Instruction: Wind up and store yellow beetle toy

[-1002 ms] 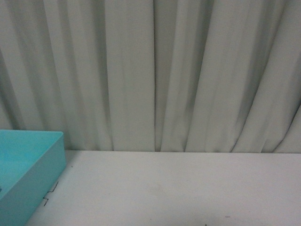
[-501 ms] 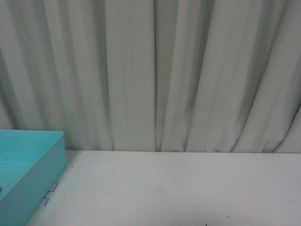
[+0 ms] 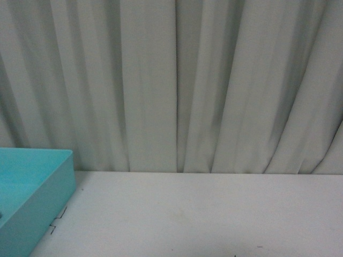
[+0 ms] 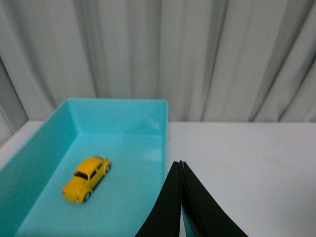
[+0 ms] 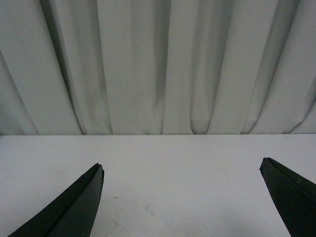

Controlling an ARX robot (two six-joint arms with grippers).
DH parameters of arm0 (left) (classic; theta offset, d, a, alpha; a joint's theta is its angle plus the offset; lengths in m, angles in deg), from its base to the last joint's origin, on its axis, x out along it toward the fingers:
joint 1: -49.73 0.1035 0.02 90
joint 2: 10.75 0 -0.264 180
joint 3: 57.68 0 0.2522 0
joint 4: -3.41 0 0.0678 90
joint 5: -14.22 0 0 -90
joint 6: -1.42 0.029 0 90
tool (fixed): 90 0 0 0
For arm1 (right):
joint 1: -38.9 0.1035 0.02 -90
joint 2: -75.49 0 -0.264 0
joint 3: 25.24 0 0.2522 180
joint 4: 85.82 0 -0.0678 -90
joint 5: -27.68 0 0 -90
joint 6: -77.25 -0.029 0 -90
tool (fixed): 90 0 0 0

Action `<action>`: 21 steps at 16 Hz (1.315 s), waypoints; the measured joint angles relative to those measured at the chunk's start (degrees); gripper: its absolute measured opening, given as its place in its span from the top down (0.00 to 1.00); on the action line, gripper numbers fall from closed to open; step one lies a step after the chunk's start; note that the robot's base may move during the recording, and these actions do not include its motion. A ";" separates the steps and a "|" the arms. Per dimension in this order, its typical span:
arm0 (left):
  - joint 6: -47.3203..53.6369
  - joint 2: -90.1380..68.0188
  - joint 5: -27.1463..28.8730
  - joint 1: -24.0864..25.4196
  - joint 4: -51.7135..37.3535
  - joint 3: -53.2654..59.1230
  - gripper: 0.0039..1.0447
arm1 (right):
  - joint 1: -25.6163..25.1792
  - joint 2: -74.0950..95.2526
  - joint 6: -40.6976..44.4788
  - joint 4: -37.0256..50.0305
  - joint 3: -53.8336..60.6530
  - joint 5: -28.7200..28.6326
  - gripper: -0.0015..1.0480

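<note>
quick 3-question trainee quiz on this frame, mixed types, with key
1. True or false: the beetle toy lies inside the teal bin.
2. Which gripper has its fingers closed together? A) left B) right C) both
3. Fill in: in the front view, the bin shows at the ___ edge of the picture.

Key
1. True. It sits on its wheels on the bin floor, with nothing holding it.
2. A. The left gripper has its fingers meeting at the tips; the right gripper is spread wide above the white table, with nothing between its fingers.
3. Left. Neither arm shows in that view.
</note>
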 joint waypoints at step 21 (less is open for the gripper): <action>-0.13 5.70 -0.02 0.00 3.63 0.04 0.06 | 0.00 0.00 0.00 0.02 0.00 0.02 0.06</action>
